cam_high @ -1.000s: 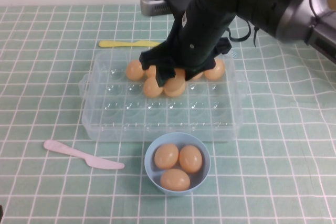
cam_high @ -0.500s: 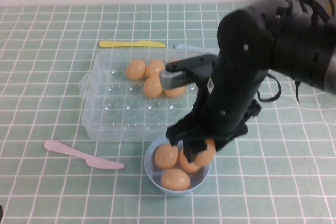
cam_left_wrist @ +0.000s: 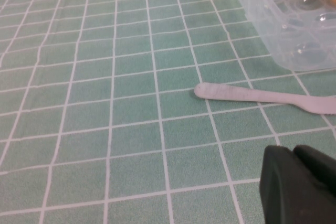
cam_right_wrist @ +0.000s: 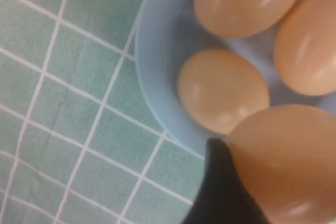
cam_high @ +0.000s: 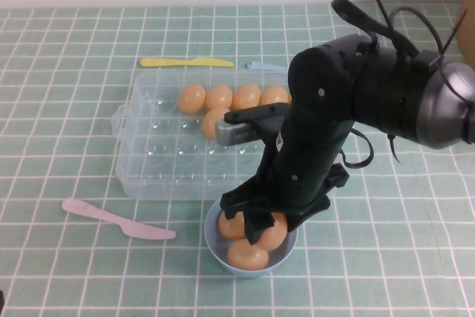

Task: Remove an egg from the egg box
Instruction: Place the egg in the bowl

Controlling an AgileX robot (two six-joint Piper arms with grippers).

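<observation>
The clear egg box (cam_high: pixel 148 161) lies mid-table with several orange-tan eggs (cam_high: pixel 219 97) along its far rows. My right gripper (cam_high: pixel 256 226) hangs low over the light-blue bowl (cam_high: pixel 211 239) in front of the box. It is part open around an egg (cam_right_wrist: pixel 286 163), which sits against one black finger (cam_right_wrist: pixel 223 192) just above three eggs (cam_right_wrist: pixel 223 90) lying in the bowl. My left gripper (cam_left_wrist: pixel 295 153) is shut and empty, low over the cloth to the left of the box. Only a sliver of it shows in the high view. A corner of the box also shows in the left wrist view (cam_left_wrist: pixel 273 30).
A pink plastic knife (cam_high: pixel 115 219) lies left of the bowl and also shows in the left wrist view (cam_left_wrist: pixel 262 95). A yellow knife (cam_high: pixel 185 61) and a light-blue utensil (cam_high: pixel 263 66) lie behind the box. The green checked cloth covers the table.
My right gripper lifted an egg from the box's far rows, carried it toward me over the bowl, and has sunk lower into the bowl. The left arm has not moved.
</observation>
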